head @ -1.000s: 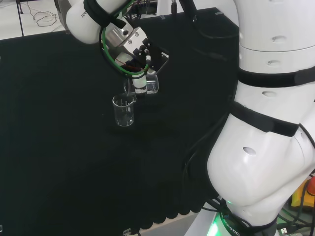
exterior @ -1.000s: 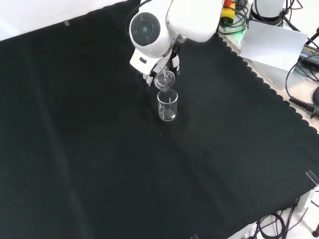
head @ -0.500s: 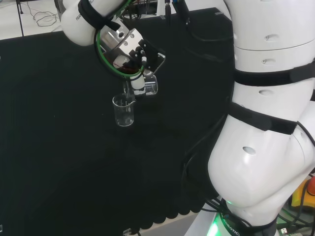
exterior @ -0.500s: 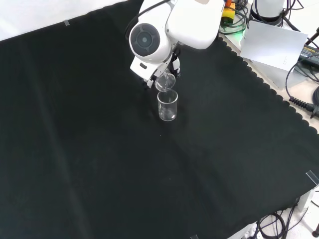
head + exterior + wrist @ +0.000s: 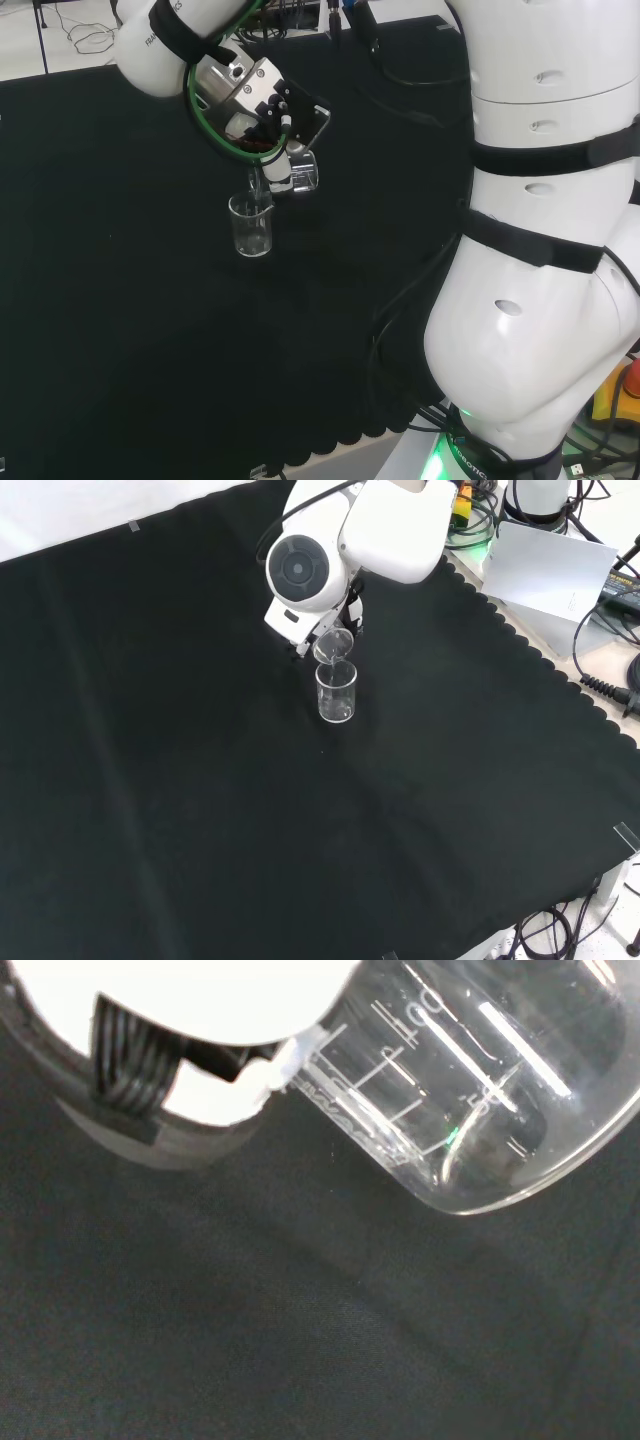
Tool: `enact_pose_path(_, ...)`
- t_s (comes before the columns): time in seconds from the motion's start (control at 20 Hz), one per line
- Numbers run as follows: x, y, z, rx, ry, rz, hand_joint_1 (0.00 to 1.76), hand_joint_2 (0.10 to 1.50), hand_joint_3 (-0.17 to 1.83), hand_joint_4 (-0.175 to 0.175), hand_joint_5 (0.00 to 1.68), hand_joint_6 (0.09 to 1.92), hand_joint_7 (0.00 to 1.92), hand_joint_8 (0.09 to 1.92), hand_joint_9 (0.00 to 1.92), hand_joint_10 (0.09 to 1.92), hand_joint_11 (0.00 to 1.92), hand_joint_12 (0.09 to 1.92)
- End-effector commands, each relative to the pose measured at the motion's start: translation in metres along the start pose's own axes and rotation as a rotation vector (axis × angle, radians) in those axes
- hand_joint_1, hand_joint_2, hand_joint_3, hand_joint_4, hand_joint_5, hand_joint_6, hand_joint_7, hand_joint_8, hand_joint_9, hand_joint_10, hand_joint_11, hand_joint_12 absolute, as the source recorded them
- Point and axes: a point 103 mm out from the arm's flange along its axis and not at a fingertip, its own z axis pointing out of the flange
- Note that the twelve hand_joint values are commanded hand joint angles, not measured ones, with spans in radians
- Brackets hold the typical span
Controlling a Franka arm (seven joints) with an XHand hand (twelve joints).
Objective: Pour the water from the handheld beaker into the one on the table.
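A clear glass beaker (image 5: 252, 224) stands upright on the black cloth; in the front view this standing beaker (image 5: 337, 691) is just below the arm's round grey cap. My hand (image 5: 281, 160) is shut on a second clear beaker (image 5: 299, 171), tipped on its side with its lip over the standing one's rim. In the front view the tipped beaker (image 5: 333, 645) hangs directly above the standing one's mouth. The wrist view shows the held beaker (image 5: 478, 1070) close up, its printed scale visible, beside a white part of my hand (image 5: 200, 1030).
The arm's big white links (image 5: 545, 240) fill the head view's right. In the front view a white sheet (image 5: 555, 568) and cables (image 5: 610, 640) lie beyond the cloth's scalloped right edge. Black cloth (image 5: 200, 810) spreads wide around both beakers.
The arm's upper link and wrist have shifted slightly to the left in the head view, and the held beaker has tipped a little further over the standing one.
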Motion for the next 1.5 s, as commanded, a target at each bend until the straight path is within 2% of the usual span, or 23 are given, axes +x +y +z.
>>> enact_pose_path(0.05,0.003,-0.002,-0.003,0.005,-0.023,0.001,1.32,0.65,0.56,-0.175,1.43,0.31,1.52,0.18,1.76,0.09,1.34,0.7)
enact_pose_path(0.8,0.007,-0.007,-0.017,0.049,-0.055,0.027,1.32,0.66,0.56,-0.175,1.42,0.32,1.51,0.21,1.76,0.09,1.34,0.7)
enact_pose_path(1.0,0.008,-0.007,-0.02,0.071,-0.067,0.038,1.32,0.66,0.56,-0.175,1.4,0.37,1.48,0.28,1.76,0.09,1.34,0.69)
enact_pose_path(1.5,0.011,-0.008,-0.025,0.107,-0.076,0.048,1.32,0.66,0.57,-0.175,1.39,0.38,1.47,0.31,1.76,0.09,1.35,0.69)
